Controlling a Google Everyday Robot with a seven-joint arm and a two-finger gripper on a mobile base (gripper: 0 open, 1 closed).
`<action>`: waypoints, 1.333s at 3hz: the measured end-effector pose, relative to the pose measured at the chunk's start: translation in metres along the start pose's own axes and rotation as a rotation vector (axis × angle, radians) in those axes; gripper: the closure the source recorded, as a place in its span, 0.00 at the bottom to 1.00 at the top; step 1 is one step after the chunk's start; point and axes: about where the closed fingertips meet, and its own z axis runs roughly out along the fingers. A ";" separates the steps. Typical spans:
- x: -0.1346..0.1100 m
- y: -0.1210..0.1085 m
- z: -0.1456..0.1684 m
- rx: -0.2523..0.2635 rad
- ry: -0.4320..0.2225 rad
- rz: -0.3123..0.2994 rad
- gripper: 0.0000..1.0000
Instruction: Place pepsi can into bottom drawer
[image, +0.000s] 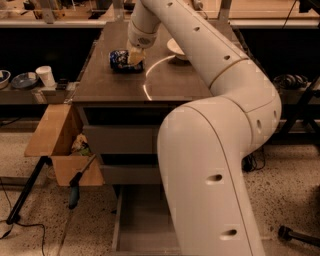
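The can (120, 61) lies on its side on top of the cabinet (120, 87), toward the back left. The gripper (135, 56) is down at the can's right end, touching it, though whether it is clamped on the can or only resting against it I cannot tell. The bottom drawer (142, 220) stands pulled out at the foot of the cabinet, partly hidden by the arm (210, 150), while a white bowl (176, 47) sits on the cabinet top right of the can and an open cardboard box (52, 132) stands just beside the cabinet's left side.
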 end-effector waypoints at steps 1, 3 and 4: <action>0.000 0.000 0.000 0.000 0.000 0.000 0.82; 0.000 0.000 0.000 0.000 0.000 0.000 0.27; 0.000 0.000 0.000 0.000 0.000 0.000 0.04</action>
